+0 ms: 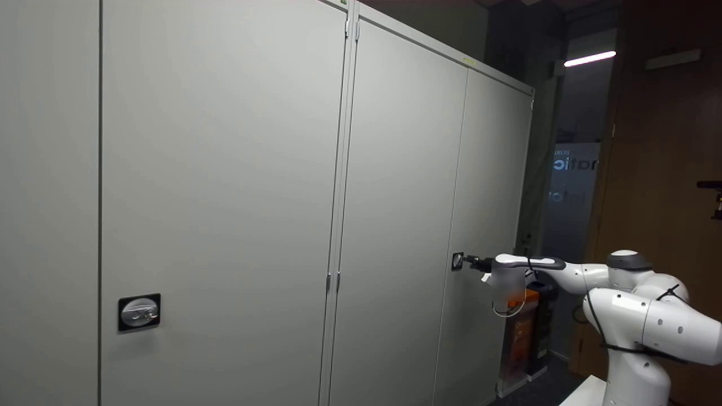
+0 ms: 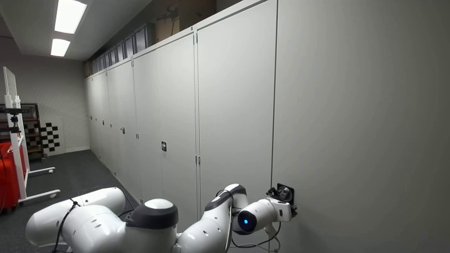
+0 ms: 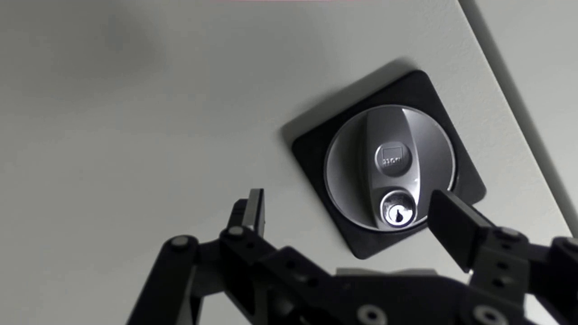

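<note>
The jaws stand spread and empty, the round handle (image 3: 393, 131) just ahead; beyond them, the cabinet door (image 3: 135, 180) is shut. Reaching looks nearly done, gripping and turning left.

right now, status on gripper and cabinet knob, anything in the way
Gripper open, holding nothing. Knob ahead, on shut cabinet door. No obstacle visible between them.

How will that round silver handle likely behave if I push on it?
The round handle looks rigid and seated in its black plate, so a push probably won't shift it. It looks smooth and shiny, so the fingers may slip. The raised ridge suggests it turns, though I can't tell whether the lock is engaged.
</note>
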`<state>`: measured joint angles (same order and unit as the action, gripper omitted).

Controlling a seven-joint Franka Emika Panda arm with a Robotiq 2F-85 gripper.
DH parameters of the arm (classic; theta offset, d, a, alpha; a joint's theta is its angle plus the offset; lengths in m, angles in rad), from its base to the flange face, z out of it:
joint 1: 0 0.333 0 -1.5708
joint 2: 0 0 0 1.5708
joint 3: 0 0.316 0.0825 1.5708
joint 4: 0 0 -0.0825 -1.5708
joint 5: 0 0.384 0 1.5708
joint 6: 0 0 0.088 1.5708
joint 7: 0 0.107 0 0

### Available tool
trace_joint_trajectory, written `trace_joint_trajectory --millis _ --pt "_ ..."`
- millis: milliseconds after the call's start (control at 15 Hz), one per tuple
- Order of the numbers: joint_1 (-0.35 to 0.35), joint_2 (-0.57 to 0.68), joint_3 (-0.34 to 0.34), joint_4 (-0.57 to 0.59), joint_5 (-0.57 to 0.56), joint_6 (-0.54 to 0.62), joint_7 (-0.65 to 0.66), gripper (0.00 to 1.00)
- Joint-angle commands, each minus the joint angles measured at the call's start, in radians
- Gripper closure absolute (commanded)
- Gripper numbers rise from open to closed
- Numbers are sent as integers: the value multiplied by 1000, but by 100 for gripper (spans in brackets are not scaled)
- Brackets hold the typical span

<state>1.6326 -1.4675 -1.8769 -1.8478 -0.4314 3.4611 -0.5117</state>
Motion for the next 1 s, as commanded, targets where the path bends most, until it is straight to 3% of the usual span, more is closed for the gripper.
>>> trace_joint_trajectory --millis 0,200,533,600,933 --pt "36 0 -8 49 -21 -1 1 28" --pt "47 0 -16 54 -33 -1 -3 41" --pt "42 0 -21 38 -68 -3 -14 16" --pt "41 0 -21 35 -76 -3 -15 22" --pt "55 0 -23 37 -98 -3 -16 23"
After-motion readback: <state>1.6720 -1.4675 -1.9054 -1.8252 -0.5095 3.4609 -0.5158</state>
